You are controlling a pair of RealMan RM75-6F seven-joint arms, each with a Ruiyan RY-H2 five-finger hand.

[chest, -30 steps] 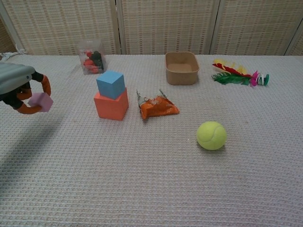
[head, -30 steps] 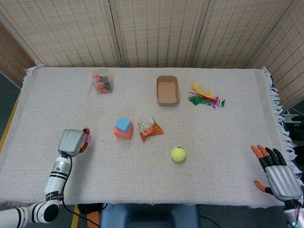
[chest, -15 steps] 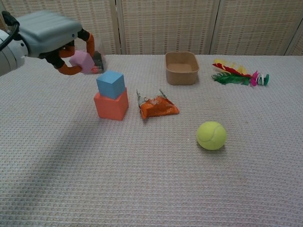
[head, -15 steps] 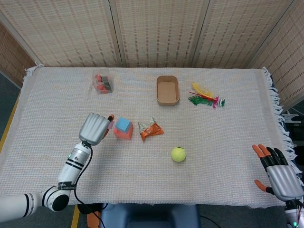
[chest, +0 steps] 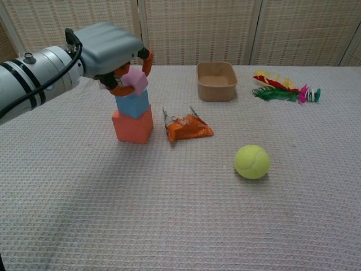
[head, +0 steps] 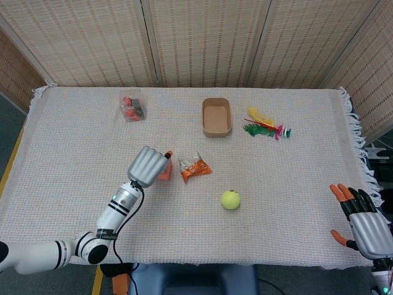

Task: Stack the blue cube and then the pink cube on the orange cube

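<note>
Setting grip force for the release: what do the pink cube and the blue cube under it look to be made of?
Pink cube: likely soft foam, matte, no glare, slightly rounded edges. Blue cube: same matte, flat-coloured look, probably foam too; painted wood can't be ruled out.

From the head view the left hand [head: 148, 166] covers the blue cube [chest: 132, 104] and pink cube [chest: 136, 81] entirely, leaving only a sliver of the orange cube [head: 163, 176]. In the chest view that hand hides the blue cube's top. The right hand [head: 365, 222] is cut by the head view's corner.
</note>
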